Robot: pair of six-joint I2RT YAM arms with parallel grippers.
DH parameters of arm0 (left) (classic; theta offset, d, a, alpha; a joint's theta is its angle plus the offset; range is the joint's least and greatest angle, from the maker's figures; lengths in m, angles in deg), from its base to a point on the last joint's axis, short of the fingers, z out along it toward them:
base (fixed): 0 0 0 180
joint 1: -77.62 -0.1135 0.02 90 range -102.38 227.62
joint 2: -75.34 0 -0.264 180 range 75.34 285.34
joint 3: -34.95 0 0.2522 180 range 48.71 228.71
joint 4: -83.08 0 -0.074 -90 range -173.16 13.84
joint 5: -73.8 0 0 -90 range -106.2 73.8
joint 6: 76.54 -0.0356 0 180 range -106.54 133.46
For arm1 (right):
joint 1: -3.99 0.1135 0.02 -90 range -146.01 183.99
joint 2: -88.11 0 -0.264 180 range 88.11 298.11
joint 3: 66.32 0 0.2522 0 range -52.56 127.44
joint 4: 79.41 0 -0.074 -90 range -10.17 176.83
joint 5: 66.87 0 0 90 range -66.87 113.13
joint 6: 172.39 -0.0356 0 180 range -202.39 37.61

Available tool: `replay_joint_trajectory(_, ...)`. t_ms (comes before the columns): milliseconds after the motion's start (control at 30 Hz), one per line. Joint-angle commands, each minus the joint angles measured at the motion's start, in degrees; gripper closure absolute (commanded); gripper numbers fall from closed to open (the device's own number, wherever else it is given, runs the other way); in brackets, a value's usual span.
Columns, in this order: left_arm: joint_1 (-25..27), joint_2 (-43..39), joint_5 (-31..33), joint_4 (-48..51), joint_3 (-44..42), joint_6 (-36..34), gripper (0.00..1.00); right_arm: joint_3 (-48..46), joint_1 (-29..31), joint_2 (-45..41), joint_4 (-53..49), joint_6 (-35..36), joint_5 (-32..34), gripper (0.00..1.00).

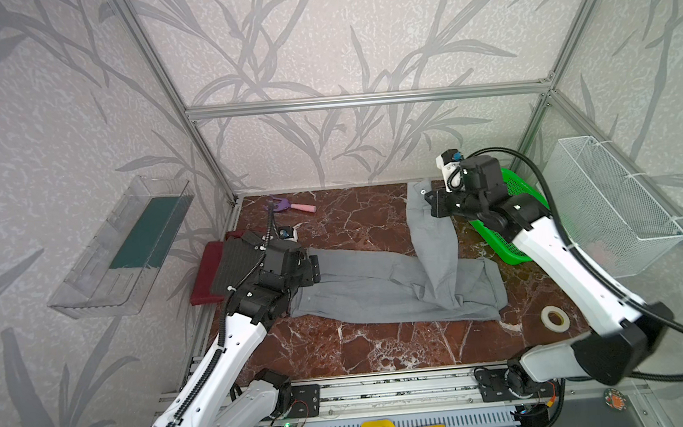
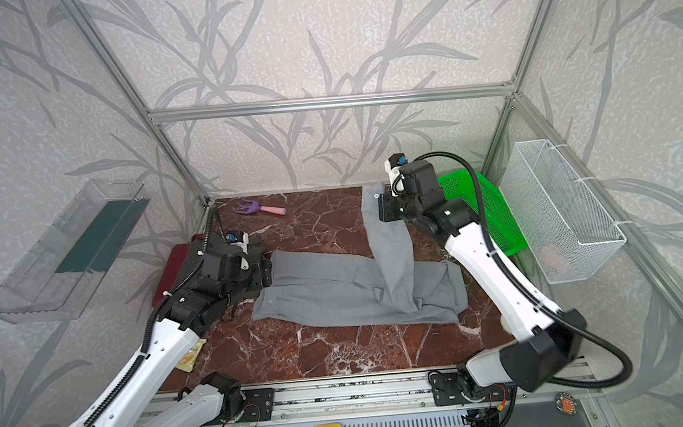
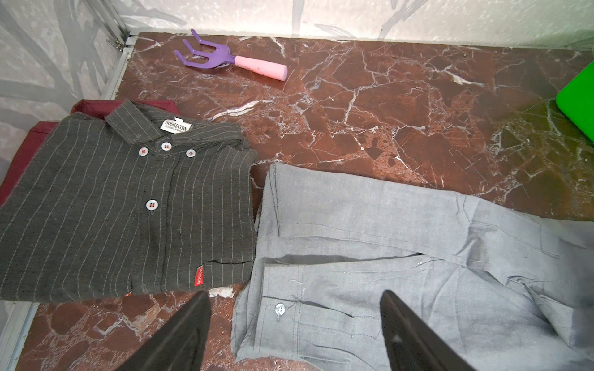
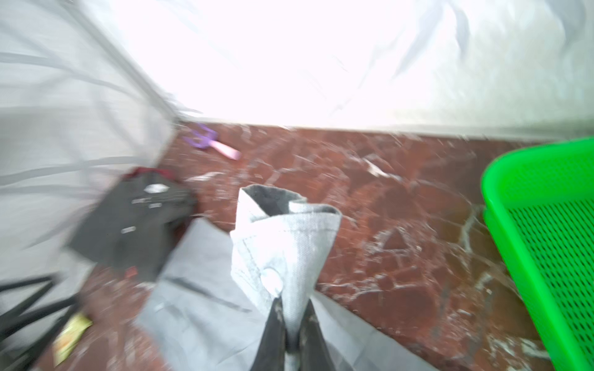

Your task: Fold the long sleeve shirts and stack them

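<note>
The light grey shirt (image 1: 379, 291) (image 2: 338, 294) lies spread across the middle of the marble table. One sleeve (image 1: 433, 236) rises toward the back, its buttoned cuff (image 4: 283, 237) pinched in my right gripper (image 4: 294, 308) (image 1: 430, 203), which is shut on it. My left gripper (image 3: 294, 294) (image 1: 315, 268) hovers open over the shirt's left end, the other cuff with a button (image 3: 279, 309) lying between its fingers. At the left edge the dark grey pinstriped shirt (image 3: 122, 208) (image 1: 235, 264) sits folded on top of the folded maroon shirt (image 3: 19, 160) (image 1: 207, 271).
A green mesh basket (image 1: 513, 192) stands at the back right under my right arm. A white wire basket (image 1: 614, 201) hangs on the right wall, a clear bin (image 1: 126, 248) on the left. A purple rake (image 1: 289, 205) lies at the back, a tape roll (image 1: 554, 318) front right.
</note>
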Motion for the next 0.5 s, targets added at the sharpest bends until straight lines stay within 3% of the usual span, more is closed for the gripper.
replay_joint_trajectory(0,-0.2,-1.4,-2.4,-1.3,-1.2,-0.9,0.17,-5.7,1.6,-5.4,-1.3,0.1,-1.8,1.00)
replay_joint_trajectory(200,0.0,-3.6,-7.0,-3.8,-2.6,-0.7,0.17,-12.7,5.6,-20.6,-5.7,-2.1,-2.1,1.00)
replay_joint_trajectory(333,0.3,-5.8,-9.7,-6.9,-4.2,-1.5,0.17,-17.3,7.1,-28.8,-6.3,-1.2,-7.7,1.00)
replay_joint_trajectory(467,0.4,-10.7,-13.0,-13.4,-7.5,-2.5,0.17,-20.8,8.6,-34.8,-6.7,0.4,-17.3,1.00)
